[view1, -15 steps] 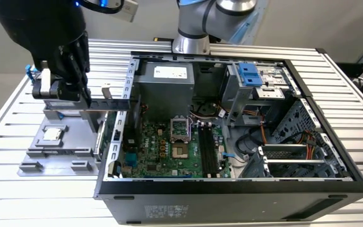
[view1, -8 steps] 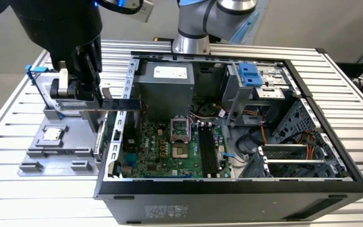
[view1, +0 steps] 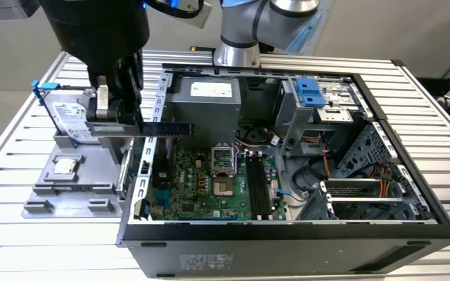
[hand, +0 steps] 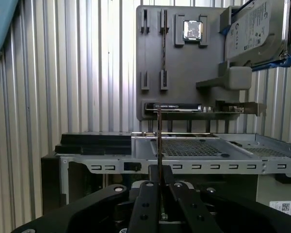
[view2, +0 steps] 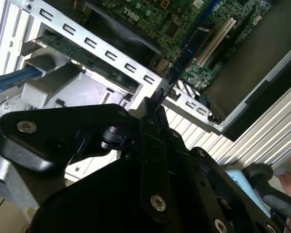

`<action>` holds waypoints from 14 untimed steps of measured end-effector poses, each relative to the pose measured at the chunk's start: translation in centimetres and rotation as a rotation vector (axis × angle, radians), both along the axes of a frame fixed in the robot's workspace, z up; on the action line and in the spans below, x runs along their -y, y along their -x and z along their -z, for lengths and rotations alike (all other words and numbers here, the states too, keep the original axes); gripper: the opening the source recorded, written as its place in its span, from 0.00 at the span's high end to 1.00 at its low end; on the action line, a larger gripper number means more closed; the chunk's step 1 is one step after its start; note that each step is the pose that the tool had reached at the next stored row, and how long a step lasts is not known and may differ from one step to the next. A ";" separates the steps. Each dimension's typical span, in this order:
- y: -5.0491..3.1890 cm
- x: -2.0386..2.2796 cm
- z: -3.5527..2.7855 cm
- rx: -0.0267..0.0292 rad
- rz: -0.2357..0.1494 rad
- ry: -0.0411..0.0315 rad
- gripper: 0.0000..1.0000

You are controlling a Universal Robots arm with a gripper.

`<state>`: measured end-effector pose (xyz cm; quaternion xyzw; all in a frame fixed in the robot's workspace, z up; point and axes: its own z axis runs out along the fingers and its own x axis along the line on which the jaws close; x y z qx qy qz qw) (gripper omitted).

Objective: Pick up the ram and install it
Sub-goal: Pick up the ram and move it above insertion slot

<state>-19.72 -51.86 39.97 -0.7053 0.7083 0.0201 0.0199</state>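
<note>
Exterior view, running from its left to its right.

- 9 o'clock: grey fixture tray (view1: 92, 175) on the slatted table (view1: 45, 246). A small processor chip (view1: 63, 167) lies flat in it. A hard drive (view1: 61, 114) in a blue bracket stands on edge at about 10 o'clock, and its near end is hidden behind the gripper.
- 10 o'clock: gripper (view1: 115, 124) hangs over the tray's inner edge. The arm above it is cut off by the frame.
- Fingers are pinched narrow on the ram (view1: 166, 129) near its middle. Its left end sticks out past the fingers.
- The ram is level and in the air. Its right end pokes toward 3 o'clock across the left wall of the computer case (view1: 287, 231), above the motherboard (view1: 201, 187) and touching neither.
- Centre, about 6 o'clock: long black memory slots (view1: 258, 186). I cannot tell how their latches stand.
- 12 o'clock: power supply (view1: 209, 99).
- 1 o'clock: drive cage (view1: 319, 96) with blue tabs. Its interior is shadowed.

In the first wrist view the ram (hand: 159, 141) shows edge-on as a thin line rising from the closed fingertips (hand: 150, 177). In the second wrist view the ram (view2: 182, 58) runs out over the board, and its gripped middle is lost behind black linkage.
</note>
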 end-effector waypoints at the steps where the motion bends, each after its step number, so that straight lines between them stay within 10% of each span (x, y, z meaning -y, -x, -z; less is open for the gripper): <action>1: -0.26 0.00 0.00 0.0000 0.000 0.0000 1.00; 14: -3.90 0.00 -0.07 -0.0001 0.000 0.0000 1.00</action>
